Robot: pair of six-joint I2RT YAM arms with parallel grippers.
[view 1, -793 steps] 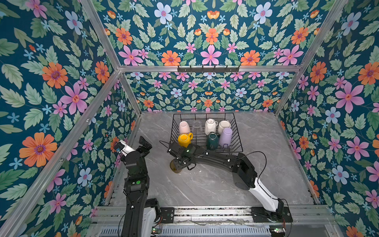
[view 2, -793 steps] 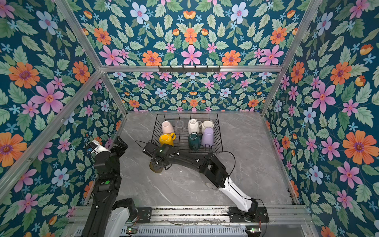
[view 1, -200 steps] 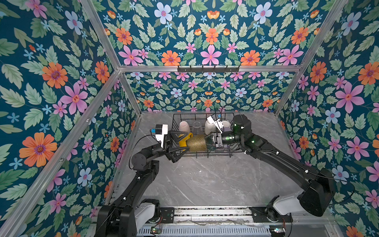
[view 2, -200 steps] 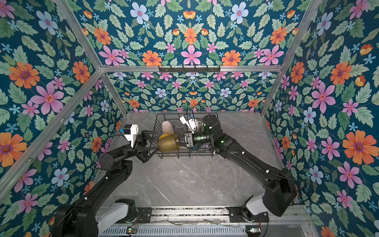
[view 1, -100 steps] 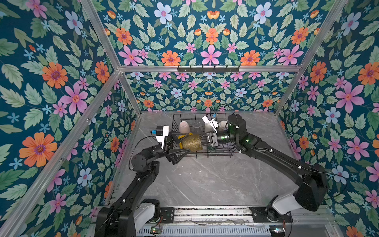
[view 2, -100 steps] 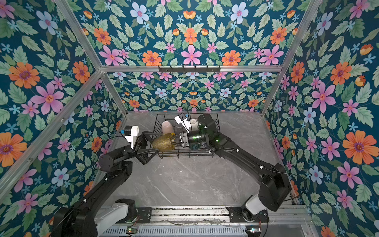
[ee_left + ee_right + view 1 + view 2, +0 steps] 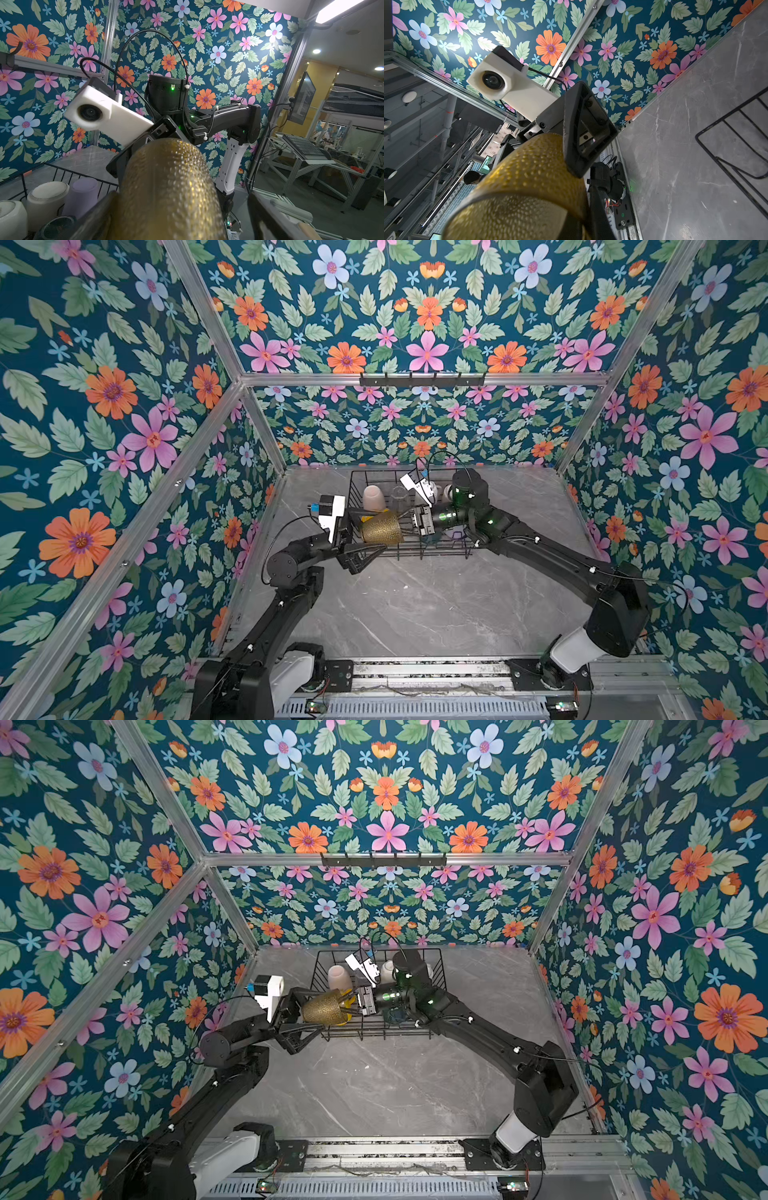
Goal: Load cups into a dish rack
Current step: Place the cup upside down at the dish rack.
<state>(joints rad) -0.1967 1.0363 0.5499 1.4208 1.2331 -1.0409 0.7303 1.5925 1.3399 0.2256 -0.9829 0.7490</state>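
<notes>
The olive-brown tumbler [image 7: 380, 527] [image 7: 325, 1006] hangs on its side above the front left corner of the black wire dish rack [image 7: 352, 493] [image 7: 441, 973]. My right gripper [image 7: 406, 522] [image 7: 583, 218] is shut on its rim. My left gripper [image 7: 370, 531] [image 7: 181, 194] is open and straddles the tumbler's base end [image 7: 166, 187]; one finger lies along it and the other finger [image 7: 261, 209] stands apart. In the rack stand a pale pink mug [image 7: 372, 497], a clear glass [image 7: 397, 495], a white mug [image 7: 46, 197], a lilac tumbler [image 7: 82, 195] and a dark green mug [image 7: 56, 228]. The yellow mug [image 7: 348, 999] is mostly hidden.
The grey marble table [image 7: 415, 605] runs from the rack to the front rail [image 7: 415, 668]. Floral walls close in the back and both sides. A black hook bar [image 7: 422, 379] hangs on the back wall. The right arm [image 7: 540, 556] reaches across the rack's front right.
The right arm has lifted the tumbler high off the table. The left arm has risen and come over to the tumbler, and its jaws have narrowed slightly.
</notes>
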